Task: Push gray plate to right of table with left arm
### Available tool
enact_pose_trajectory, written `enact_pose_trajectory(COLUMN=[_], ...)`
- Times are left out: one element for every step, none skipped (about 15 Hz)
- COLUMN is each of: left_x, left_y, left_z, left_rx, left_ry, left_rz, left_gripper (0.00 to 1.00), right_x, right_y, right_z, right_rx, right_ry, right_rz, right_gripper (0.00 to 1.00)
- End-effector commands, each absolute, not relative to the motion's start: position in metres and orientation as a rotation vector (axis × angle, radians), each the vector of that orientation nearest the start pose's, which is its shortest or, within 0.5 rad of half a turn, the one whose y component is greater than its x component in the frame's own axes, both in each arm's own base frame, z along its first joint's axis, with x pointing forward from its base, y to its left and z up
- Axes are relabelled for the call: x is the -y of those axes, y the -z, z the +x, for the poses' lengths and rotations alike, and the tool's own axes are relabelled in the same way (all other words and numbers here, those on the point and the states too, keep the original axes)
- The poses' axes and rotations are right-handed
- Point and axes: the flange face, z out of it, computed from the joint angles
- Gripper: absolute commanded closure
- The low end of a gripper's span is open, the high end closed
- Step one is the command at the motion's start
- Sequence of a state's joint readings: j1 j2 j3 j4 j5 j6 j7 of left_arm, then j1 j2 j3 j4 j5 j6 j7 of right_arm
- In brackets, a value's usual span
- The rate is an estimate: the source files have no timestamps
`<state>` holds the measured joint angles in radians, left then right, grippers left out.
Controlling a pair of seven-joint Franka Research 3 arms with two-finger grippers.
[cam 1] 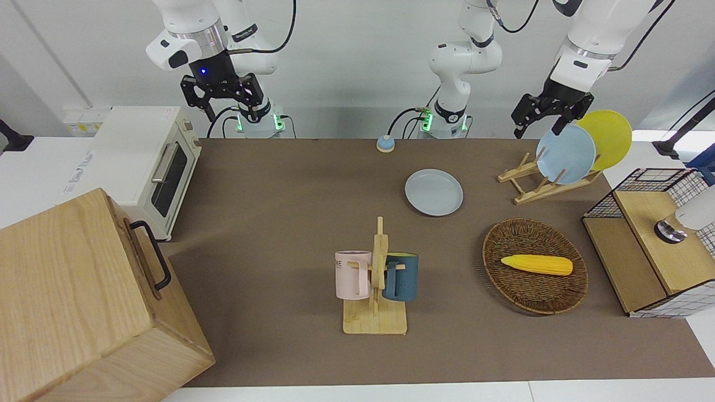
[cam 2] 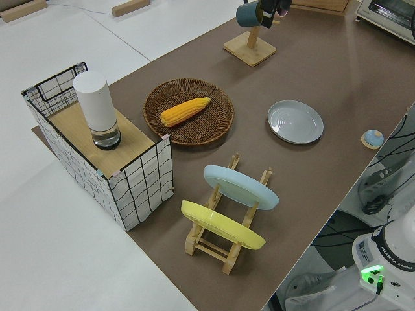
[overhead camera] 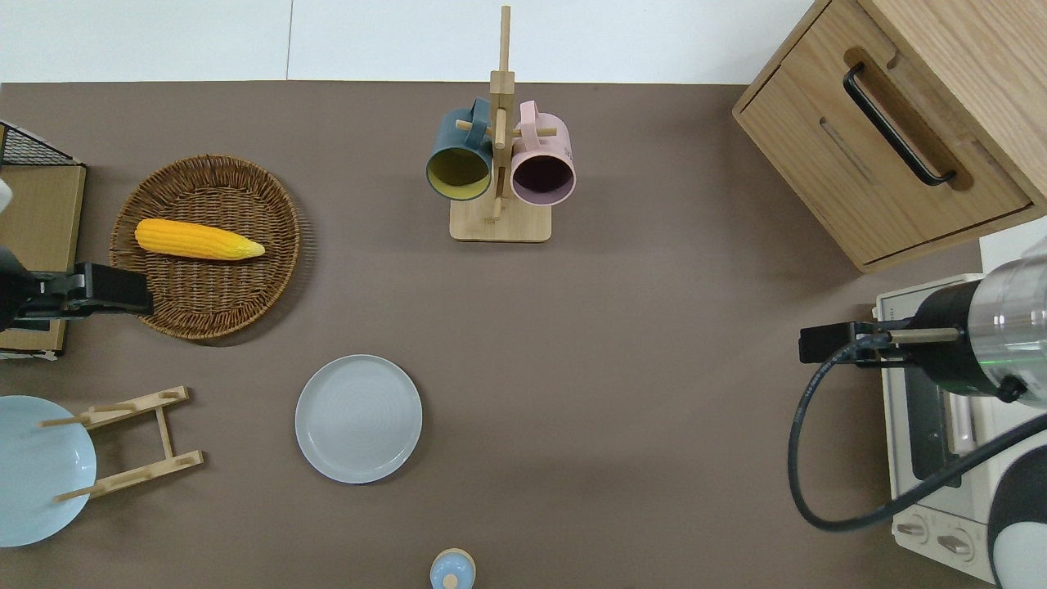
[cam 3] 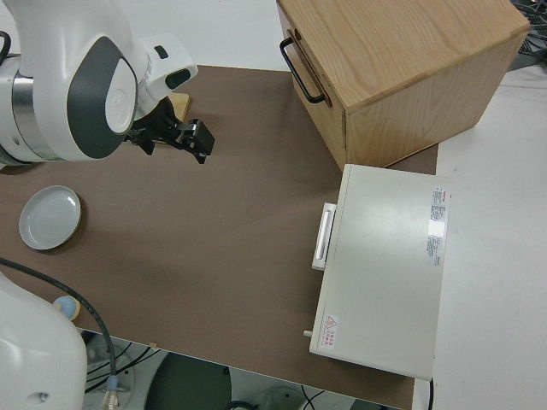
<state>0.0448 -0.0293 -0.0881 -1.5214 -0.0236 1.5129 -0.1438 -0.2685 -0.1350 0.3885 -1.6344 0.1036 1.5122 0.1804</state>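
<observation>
Bare brown table (overhead camera: 622, 368) runs from the pale gray plate (overhead camera: 358, 418) to the white toaster oven (overhead camera: 928, 425); wooden mug rack (overhead camera: 500, 164) sits farther out.
</observation>
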Motion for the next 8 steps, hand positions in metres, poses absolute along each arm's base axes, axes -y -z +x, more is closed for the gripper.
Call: enact_pose_trajectory(left_x=[0.0221,0.0221,0.0213,0.0214,0.0214,0.0214,0.0215,0.0215], left_y=[-0.6665,-0.6652,-0.6669,-0.6664,-0.6658,-0.6652,-0.6655,-0.6633], left_z=[0.5341,0.5337,0.5329,0.5326,0.5321,0.5316,0.5308,0.5304], left_rx=[0.154,0.154,0.156,0.156,0.156,0.156,0.156,0.154], left_ry=[0.048,0.043,0.05,0.05,0.048,0.046,0.048,0.046], left_rz=[-3.137,-3.137,-3.137,-3.137,-3.136,-3.136,-3.136,-3.136], left_gripper=[0.01,0.01,0.01,0.01,0.01,0.01,0.01,0.01], right_x=[-0.0863,-0.0863,-0.0863,-0.0863,-0.0863,-0.0856,-0.0856,-0.0864], right_y=[-0.6544,-0.6544,-0.6544,-0.6544,-0.6544,-0.6544,-0.6544,-0.6551], right_z=[0.4982,0.4982,0.4982,0.4982,0.4982,0.4984,0.4984,0.4978], right_rx=[-0.104,-0.104,-0.104,-0.104,-0.104,-0.106,-0.106,-0.104], right_ry=[-0.013,-0.013,-0.013,-0.013,-0.013,-0.013,-0.013,-0.011], right_rz=[-3.077,-3.077,-3.077,-3.077,-3.077,-3.077,-3.077,-3.078], right_gripper=[0.005,0.005,0.005,0.005,0.005,0.005,0.007,0.005])
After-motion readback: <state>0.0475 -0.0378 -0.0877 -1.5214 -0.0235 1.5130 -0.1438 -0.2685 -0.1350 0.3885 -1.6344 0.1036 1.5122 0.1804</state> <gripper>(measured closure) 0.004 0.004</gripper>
